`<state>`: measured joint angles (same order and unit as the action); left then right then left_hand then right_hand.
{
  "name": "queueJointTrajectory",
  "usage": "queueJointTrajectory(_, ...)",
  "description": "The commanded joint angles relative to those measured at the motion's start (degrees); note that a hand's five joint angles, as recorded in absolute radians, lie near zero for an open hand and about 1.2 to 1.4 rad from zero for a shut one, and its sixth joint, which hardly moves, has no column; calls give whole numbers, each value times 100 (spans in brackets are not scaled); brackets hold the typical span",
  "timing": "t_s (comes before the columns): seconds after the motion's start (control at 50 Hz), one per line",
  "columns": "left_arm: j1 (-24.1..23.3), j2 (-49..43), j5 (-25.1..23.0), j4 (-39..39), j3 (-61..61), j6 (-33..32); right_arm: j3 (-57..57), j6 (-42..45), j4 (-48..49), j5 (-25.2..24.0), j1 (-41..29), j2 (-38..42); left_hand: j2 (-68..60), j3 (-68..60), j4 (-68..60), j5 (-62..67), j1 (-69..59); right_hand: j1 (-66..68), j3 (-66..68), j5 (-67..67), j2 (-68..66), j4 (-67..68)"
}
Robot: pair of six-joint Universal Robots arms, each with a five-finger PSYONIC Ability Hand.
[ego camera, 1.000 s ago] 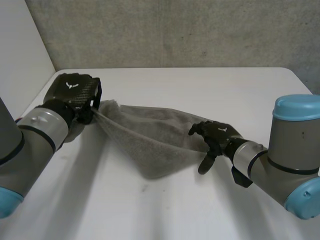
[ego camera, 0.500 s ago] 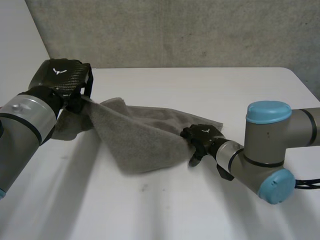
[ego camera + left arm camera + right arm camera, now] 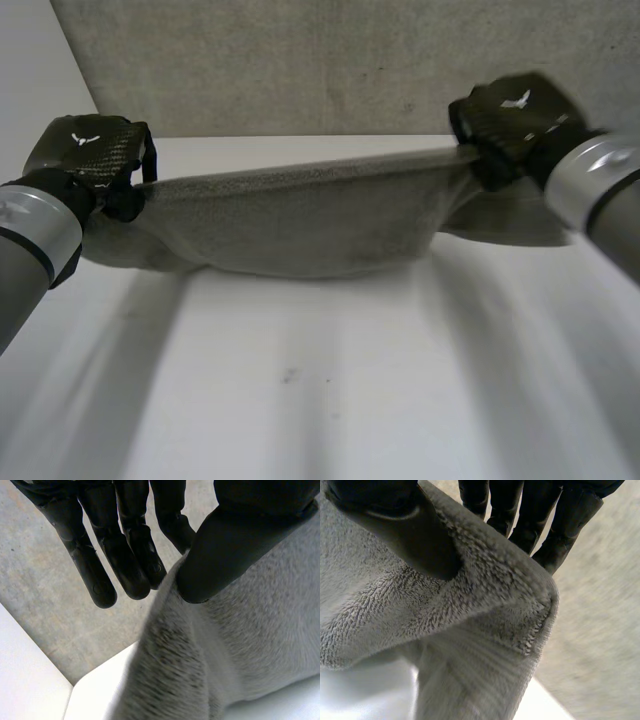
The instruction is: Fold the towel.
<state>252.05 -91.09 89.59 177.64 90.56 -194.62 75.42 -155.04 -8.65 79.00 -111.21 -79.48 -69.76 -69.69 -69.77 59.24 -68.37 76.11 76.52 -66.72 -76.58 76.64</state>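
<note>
A grey towel (image 3: pixel 300 220) hangs stretched between my two hands above the white table (image 3: pixel 320 380), sagging in the middle. My left hand (image 3: pixel 90 160) holds its left end; in the left wrist view the thumb (image 3: pixel 230 545) pinches the towel (image 3: pixel 225 650) against the fingers (image 3: pixel 125 555). My right hand (image 3: pixel 510 120) holds the right end, raised near the back wall. Seen from the right wrist, the thumb (image 3: pixel 405 525) presses the towel's corner (image 3: pixel 520 605) against the fingers (image 3: pixel 540 525). A loose part of the towel droops behind the right hand.
A grey concrete wall (image 3: pixel 330 60) stands behind the table. A white side wall (image 3: pixel 40 90) rises at the left. Bare table surface lies below the hanging towel.
My right hand has shut on the towel's right end and swung it up and to the right. My left hand rose and moved left, so the towel now hangs stretched.
</note>
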Motion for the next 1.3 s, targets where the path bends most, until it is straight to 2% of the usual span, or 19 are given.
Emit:
queueJointTrajectory(0.02, 2, 276, -301, 7, 181, 3, -89, 1027, -803, 334, -24, -963, -1024, -1031, -1023, 1076, -1163, 389, 348, -328, -342, 336)
queueJointTrajectory(0.12, 19, 214, -390, 16, 383, -32, -89, 1248, -1288, 520, -59, -850, -1024, -1031, -1023, 1076, -1163, 389, 348, -328, -342, 336)
queueJointTrajectory(0.18, 37, 74, -390, 34, 497, -59, -115, 1485, -1639, 555, -121, -437, -1024, -1031, -1023, 1076, -1163, 389, 348, -328, -342, 336)
queueJointTrajectory(0.32, -42, -1128, -390, 60, 200, -85, -500, 2398, -2026, 599, -480, 1072, -1024, -1031, -1023, 1076, -1163, 389, 348, -328, -342, 336)
queueJointTrajectory(0.44, -121, -1904, -372, 69, -654, -76, -1557, 2470, -1921, 802, -534, 2068, -1024, -1031, -1023, 1076, -1163, 389, 348, -328, -342, 336)
queueJointTrajectory(0.54, -165, -2754, -320, 217, -2608, -24, -3687, 2443, -1106, 942, -534, 3094, -1024, -1031, -1023, 1076, -1163, 389, 348, -328, -342, 336)
queueJointTrajectory(0.56, -165, -2756, -320, 218, -2614, -23, -3692, 2443, -1103, 942, -534, 3096, -1024, -1031, -1023, 1076, -1163, 389, 348, -328, -342, 336)
queueJointTrajectory(0.6, -165, -2950, -302, 332, -3203, 3, -4716, 2469, -325, 934, -534, 3464, -1024, -1031, -1023, 1076, -1163, 389, 348, -328, -342, 336)
queueJointTrajectory(0.62, -165, -3098, -285, 463, -3751, 12, -4721, 2470, -321, 933, -534, 3465, -1024, -1031, -1023, 1076, -1163, 389, 348, -328, -342, 336)
queueJointTrajectory(0.64, -165, -3212, -232, 647, -4244, 29, -5130, 2470, 166, 933, -534, 3587, -1024, -1031, -1023, 1076, -1163, 389, 348, -328, -342, 336)
queueJointTrajectory(0.66, -165, -3214, -232, 649, -4249, 29, -5134, 2470, 171, 933, -534, 3589, -1024, -1031, -1023, 1076, -1163, 389, 348, -328, -342, 336)
queueJointTrajectory(0.7, -165, -3257, -101, 1147, -4870, 125, -5502, 2461, 1116, 890, -534, 3615, -1024, -1031, -1023, 1076, -1163, 389, 348, -328, -342, 336)
queueJointTrajectory(0.76, -156, -3162, 40, 1718, -4961, 187, -5407, 2426, 1698, 741, -542, 3484, -1024, -1031, -1023, 1076, -1163, 389, 348, -328, -342, 336)
queueJointTrajectory(0.88, -139, -2818, 137, 1844, -4539, 346, -4677, 2188, 1463, 125, -534, 3114, -1024, -1031, -1023, 1076, -1163, 389, 348, -328, -342, 336)
queueJointTrajectory(0.92, -86, -2521, 85, 1704, -3682, 451, -3872, 2188, 1052, -304, -542, 2869, -1024, -1031, -1023, 1076, -1163, 389, 348, -328, -342, 336)
queueJointTrajectory(0.94, -86, -2519, 85, 1703, -3677, 451, -3868, 2188, 1050, -306, -542, 2868, -1024, -1031, -1023, 1076, -1163, 389, 348, -328, -342, 336)
queueJointTrajectory(0.98, -77, -2196, 67, 1694, -2663, 442, -3125, 2197, 621, -586, -534, 2701, -1024, -1031, -1023, 1076, -1163, 389, 348, -328, -342, 336)
queueJointTrajectory(1.14, -16, -1764, -293, 1739, -464, 416, -1630, 2293, -258, -728, -534, 2727, -1024, -1031, -1023, 1076, -1163, 389, 348, -328, -342, 336)
queueJointTrajectory(1.3, 81, -1693, -355, 1931, 795, 171, -591, 2918, -322, -675, -516, 3035, -1024, -1031, -1023, 1076, -1163, 389, 348, -328, -342, 336)
